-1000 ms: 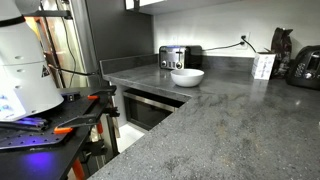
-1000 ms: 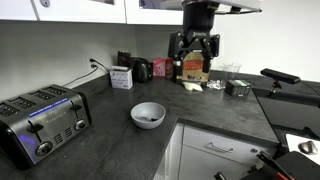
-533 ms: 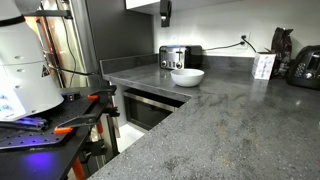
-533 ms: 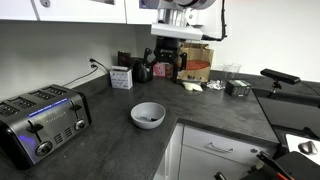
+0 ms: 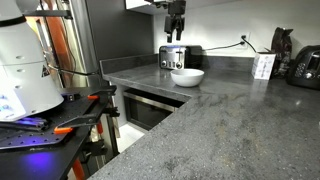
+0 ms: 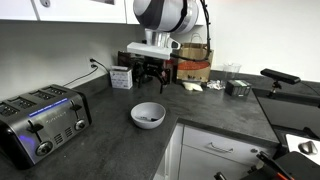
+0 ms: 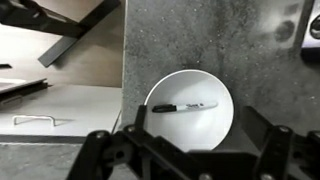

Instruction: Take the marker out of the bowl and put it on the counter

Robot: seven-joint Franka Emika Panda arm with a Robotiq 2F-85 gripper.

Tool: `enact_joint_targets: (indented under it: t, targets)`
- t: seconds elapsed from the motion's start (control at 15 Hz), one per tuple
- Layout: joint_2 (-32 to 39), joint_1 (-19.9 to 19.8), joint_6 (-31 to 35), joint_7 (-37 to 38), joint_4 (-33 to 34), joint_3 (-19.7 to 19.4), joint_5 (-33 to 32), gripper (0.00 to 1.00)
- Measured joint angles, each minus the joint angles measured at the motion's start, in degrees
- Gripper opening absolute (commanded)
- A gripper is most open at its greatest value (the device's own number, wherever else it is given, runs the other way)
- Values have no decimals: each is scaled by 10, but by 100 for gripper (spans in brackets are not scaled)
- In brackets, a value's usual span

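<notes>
The white bowl (image 5: 187,76) sits on the dark speckled counter (image 5: 215,120) near its inner corner, in front of the toaster. It shows in both exterior views (image 6: 148,115). The marker (image 7: 185,105) lies flat in the bowl (image 7: 190,135), black cap to the left; it is a dark streak in an exterior view (image 6: 148,121). My gripper (image 6: 148,76) hangs well above the bowl, open and empty. It is high under the cabinets in an exterior view (image 5: 176,26). In the wrist view the gripper (image 7: 197,120) has its jaws spread either side of the bowl.
A black-and-chrome toaster (image 5: 176,57) stands behind the bowl and shows large in an exterior view (image 6: 40,120). A small white box (image 6: 121,77), a dark appliance (image 5: 305,65) and clutter (image 6: 195,68) line the back wall. The counter edge (image 7: 123,60) drops off beside the bowl.
The gripper has come down from near the cabinets and moved sideways until it hangs over the bowl. The bowl and marker have not moved.
</notes>
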Motion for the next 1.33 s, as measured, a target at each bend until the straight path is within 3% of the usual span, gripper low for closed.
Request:
enact_joint_targets:
  t: [0.4, 0.6, 1.33]
  targets:
    - [43, 19, 62, 168, -1, -29, -42, 100]
    - [71, 27, 81, 213, 1, -37, -41, 100]
    - [94, 30, 102, 229, 1, -41, -34, 100]
